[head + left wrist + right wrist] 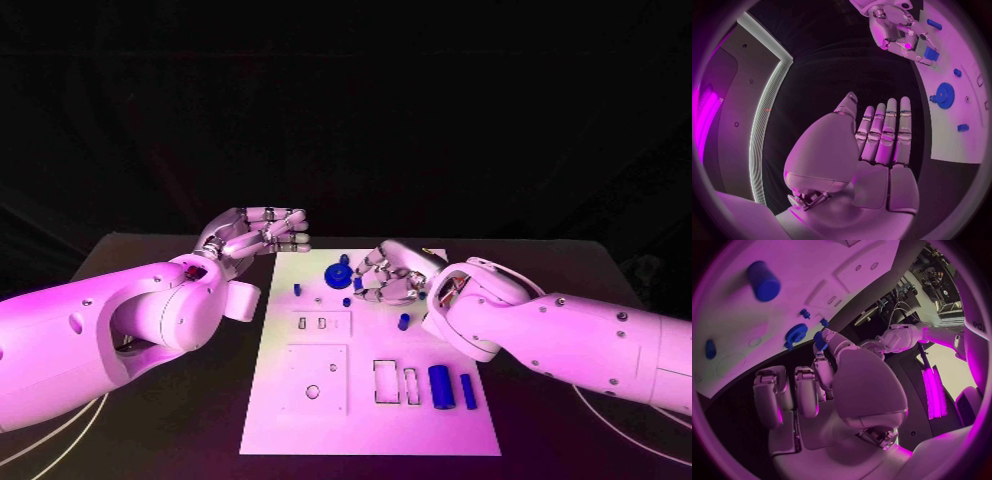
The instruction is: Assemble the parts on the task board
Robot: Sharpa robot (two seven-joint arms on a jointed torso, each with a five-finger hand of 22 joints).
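The white task board (pixel 289 420) lies in the middle of the black table. My right hand (pixel 392 275) hovers over its far part and pinches a small blue part (pixel 820 341) between thumb and a finger. A blue gear (pixel 339 275) sits on the board just left of that hand; the left wrist view shows the gear (pixel 944 94) too. My left hand (pixel 260 232) is raised beyond the board's far left corner, its fingers (pixel 882 135) straight and side by side with nothing in them.
Two blue cylinders (pixel 440 386) (pixel 469 390) lie at the board's near right. Small blue pegs (pixel 299 289) (pixel 348 301) (pixel 404 321) stand on its far half. Rectangular slots (pixel 320 322) and a square plate with holes (pixel 317 378) take up the board's left side.
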